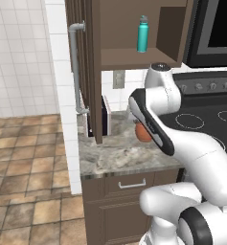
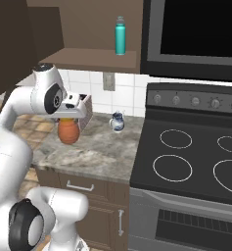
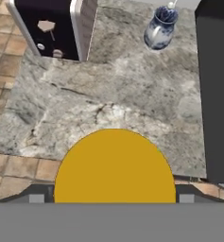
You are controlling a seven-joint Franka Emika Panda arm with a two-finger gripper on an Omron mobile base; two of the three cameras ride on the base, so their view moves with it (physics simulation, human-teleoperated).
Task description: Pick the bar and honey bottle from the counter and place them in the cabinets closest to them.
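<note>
1. At far left in the left base view, a brown tiled floor meets a white tiled wall.
2. Next comes the open cabinet door of dark brown wood, seen almost edge-on, with a long grey tubular handle on its outer face.
3. Behind the door's lower end, a dark toaster-like appliance stands at the back left of the counter; the hand view shows its dark front with light knobs.
4. The wall cabinets stand open, and a tall slim teal bottle is upright on the inner shelf; it also shows in the right base view.
5. The honey bottle hangs just under the gripper, above the grey-beige stone. In the left base view only part of its orange body shows beside the arm's forearm.
6. In the hand view its yellow lid sits between the two finger tips, which stand wide apart at either side of it; whether they press on the jar cannot be told.
7. A small blue-and-white china jug stands near the counter's back right; the hand view shows it too.
8. Right of the counter sits a black stove with ring burners.
9. Above it is a dark microwave.
</note>
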